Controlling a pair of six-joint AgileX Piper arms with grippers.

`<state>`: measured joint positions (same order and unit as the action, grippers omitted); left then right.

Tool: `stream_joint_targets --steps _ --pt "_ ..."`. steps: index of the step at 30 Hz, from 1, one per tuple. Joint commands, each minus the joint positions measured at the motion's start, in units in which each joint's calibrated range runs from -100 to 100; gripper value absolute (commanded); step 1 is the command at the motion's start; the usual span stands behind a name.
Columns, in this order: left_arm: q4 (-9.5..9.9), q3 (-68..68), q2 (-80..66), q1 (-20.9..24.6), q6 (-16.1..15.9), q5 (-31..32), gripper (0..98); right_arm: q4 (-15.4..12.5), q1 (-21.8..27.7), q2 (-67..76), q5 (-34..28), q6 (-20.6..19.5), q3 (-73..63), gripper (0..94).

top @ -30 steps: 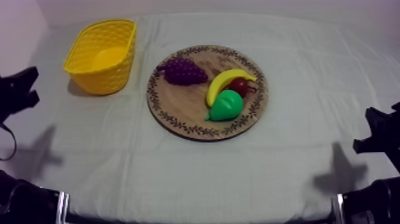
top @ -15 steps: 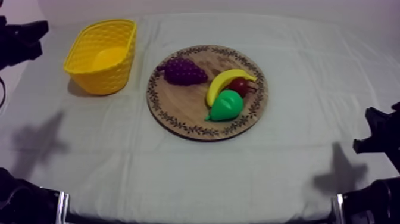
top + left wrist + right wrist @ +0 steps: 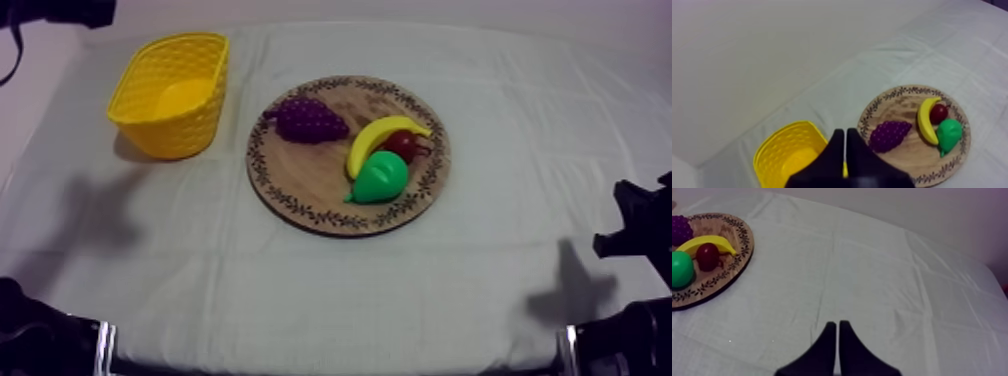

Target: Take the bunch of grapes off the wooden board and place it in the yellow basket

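Now left arm (image 3: 60,10) raised, grapes (image 3: 308,119) unmoved

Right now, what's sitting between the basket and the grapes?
Nothing much: in the top view, just bare cloth and the board rim separate the basket and grapes.

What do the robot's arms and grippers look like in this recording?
Both arms are black, blocky shapes in the top view: left arm, right arm. The left gripper and right gripper each have two plain black fingers that taper to a narrow tip. No markings can be made out.
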<state>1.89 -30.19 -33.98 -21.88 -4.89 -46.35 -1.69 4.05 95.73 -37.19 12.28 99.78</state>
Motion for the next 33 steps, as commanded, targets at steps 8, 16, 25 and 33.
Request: stream_joint_targets --steps 8,16,25,33 --pt "0.04 23.0 16.7 -0.6 -4.0 -13.0 0.0 0.0 0.0 0.0 0.0 0.0 0.0 0.5" --pt "-0.22 32.9 27.2 -0.2 -8.3 -22.0 0.0 0.0 0.0 0.0 0.0 0.0 0.0 0.5" --pt "0.03 37.3 36.9 -0.6 -11.5 -26.1 0.0 0.0 0.0 0.0 0.0 0.0 0.0 0.5" --pt "0.16 39.1 43.8 -2.7 -14.1 -26.2 0.0 0.0 0.0 0.0 0.0 0.0 0.0 0.5"
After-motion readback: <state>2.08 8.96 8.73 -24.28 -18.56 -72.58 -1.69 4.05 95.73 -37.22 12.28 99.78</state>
